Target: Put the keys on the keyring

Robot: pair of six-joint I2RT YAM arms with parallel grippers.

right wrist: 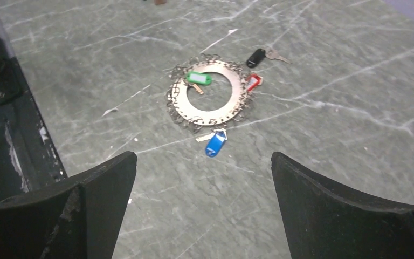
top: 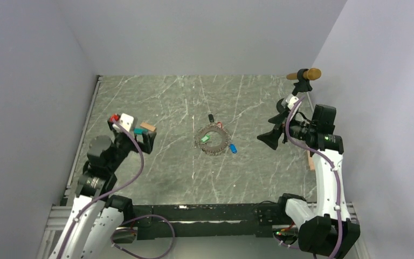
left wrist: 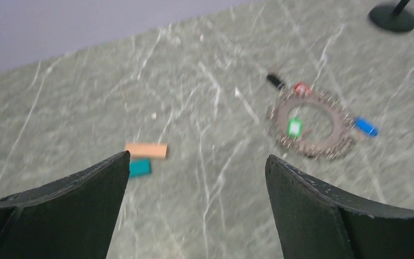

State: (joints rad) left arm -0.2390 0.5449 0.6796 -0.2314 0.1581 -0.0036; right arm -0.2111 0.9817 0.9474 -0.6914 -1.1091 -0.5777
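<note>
Right wrist view: the green key (right wrist: 199,78) lies on the keyring (right wrist: 186,106), the blue key (right wrist: 215,144) just beside it. The left gripper (left wrist: 197,157) and right gripper (right wrist: 204,156) spread wide, holding nothing.

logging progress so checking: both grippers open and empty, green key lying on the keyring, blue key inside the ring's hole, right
Not quite. The right wrist view shows the blue key outside the keyring, by its outer fringe, not in the hole. The rest holds: the green key lies on the ring, and the left gripper and right gripper are open and empty.
</note>
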